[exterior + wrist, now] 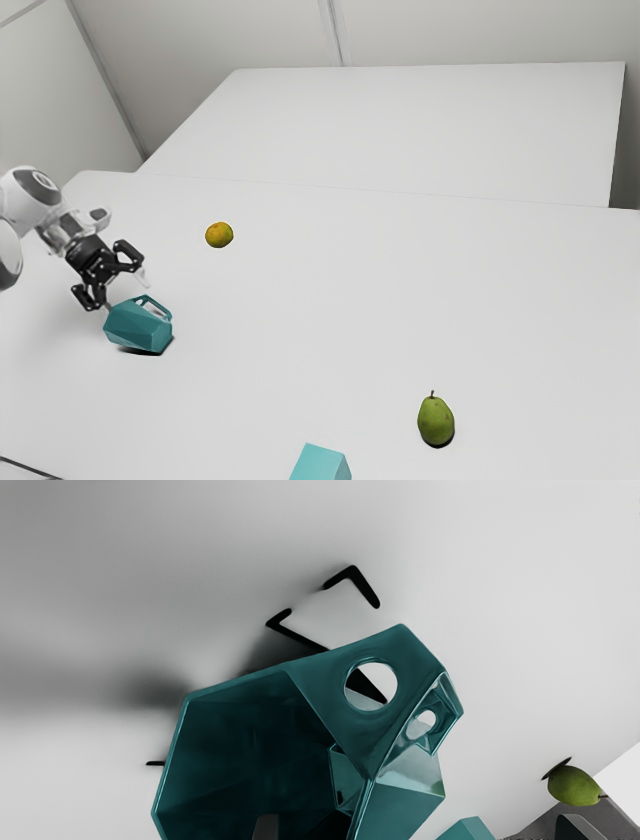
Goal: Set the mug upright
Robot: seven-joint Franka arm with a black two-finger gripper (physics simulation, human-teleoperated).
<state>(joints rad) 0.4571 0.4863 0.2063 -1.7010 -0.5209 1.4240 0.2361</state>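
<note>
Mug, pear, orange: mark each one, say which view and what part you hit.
Mug [136,328]: exterior view, side of the body.
Pear [573,786]: wrist view, middle of the body.
Orange [219,236]: exterior view, middle of the skin.

And here's my white desk [300,320], stretching wide and plain! Beyond its far edge, another flat white surface [430,130] runs back toward a pale grey wall [480,30], where an upright strip [335,30] stands. Over at the exterior view's left, a second pale wall [50,90] meets it, and soft grey shading [100,680] spreads across my desk.
</note>
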